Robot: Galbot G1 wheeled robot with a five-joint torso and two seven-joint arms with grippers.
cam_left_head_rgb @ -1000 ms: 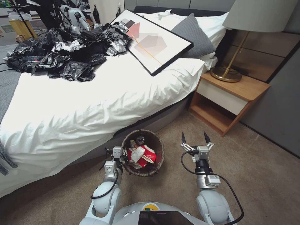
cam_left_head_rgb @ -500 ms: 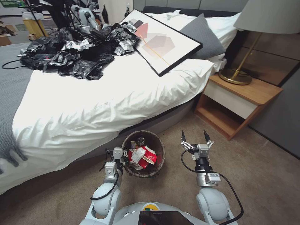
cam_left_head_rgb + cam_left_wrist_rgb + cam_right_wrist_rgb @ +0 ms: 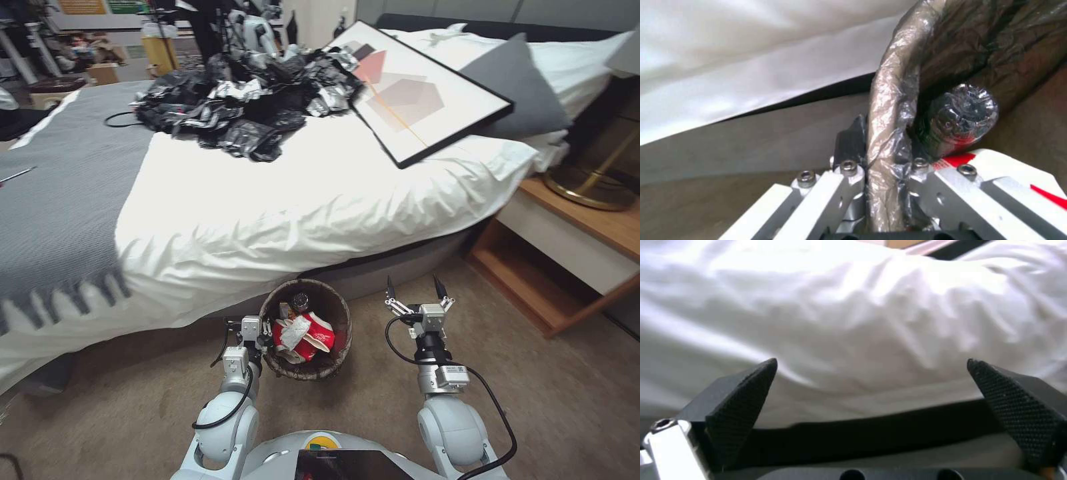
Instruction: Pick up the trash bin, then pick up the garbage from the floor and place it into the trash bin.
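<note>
there, the left gripper (image 3: 257, 328) was clamped on the rim of the small round brown trash bin (image 3: 337, 313) with its brown liner, beside the white-sheeted bed (image 3: 280, 207). the right gripper (image 3: 413, 293), empty with fingers spread, hung just right of the bin. red-and-white crumpled wrappers (image 3: 313, 333) and a clear bottle (image 3: 962, 113) lay inside.

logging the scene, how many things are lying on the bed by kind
framed picture: 1
grey pillow: 1
pile of black bags: 1
grey throw blanket: 1
screwdriver: 1
total: at least 5
</note>
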